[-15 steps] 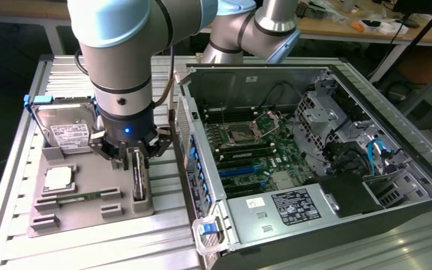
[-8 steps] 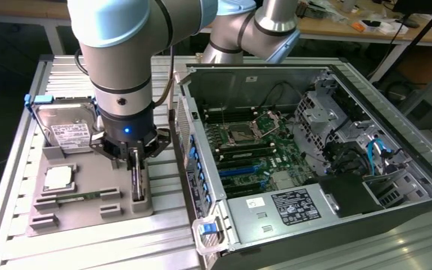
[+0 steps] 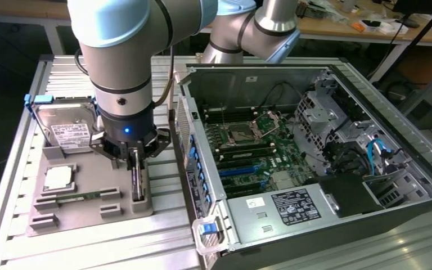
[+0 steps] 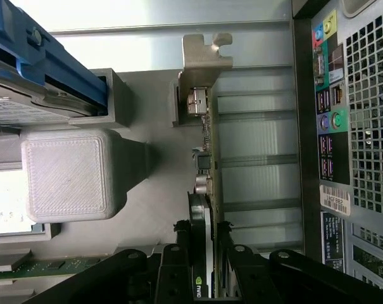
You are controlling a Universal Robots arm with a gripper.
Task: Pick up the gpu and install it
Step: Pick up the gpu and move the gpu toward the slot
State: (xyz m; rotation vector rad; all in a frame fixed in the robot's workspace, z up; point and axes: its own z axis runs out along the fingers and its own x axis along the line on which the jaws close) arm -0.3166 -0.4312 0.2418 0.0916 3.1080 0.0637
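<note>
gpu (image 3: 137,183) is standing on edge in a slot of the grey holder tray (image 3: 88,216), on the tray side nearest the PC case (image 3: 261,73). In the wrist view the gpu (image 4: 207,145) is showing edge-on, w/ silver end bracket (image 4: 204,57) at the end away from the pincer.

Pincer (image 3: 135,164) is pointing straight down over the card's top edge. In the wrist view the pincer (image 4: 202,229) is clamping the gpu, one black finger (image 4: 180,253) pressing on each face. Card is sitting in its slot, not lifted.

Elsewhere on the tray:
- hard drive (image 3: 66,132) w/ white label is propped at the far end
- CPU (image 3: 58,177) is lying flat
- mem stick (image 3: 77,197) is lying in its groove

Case is lying open at the exterior view's right, motherboard (image 3: 253,152) facing up. Tray and case are resting on the slatted metal table (image 3: 88,250).
</note>
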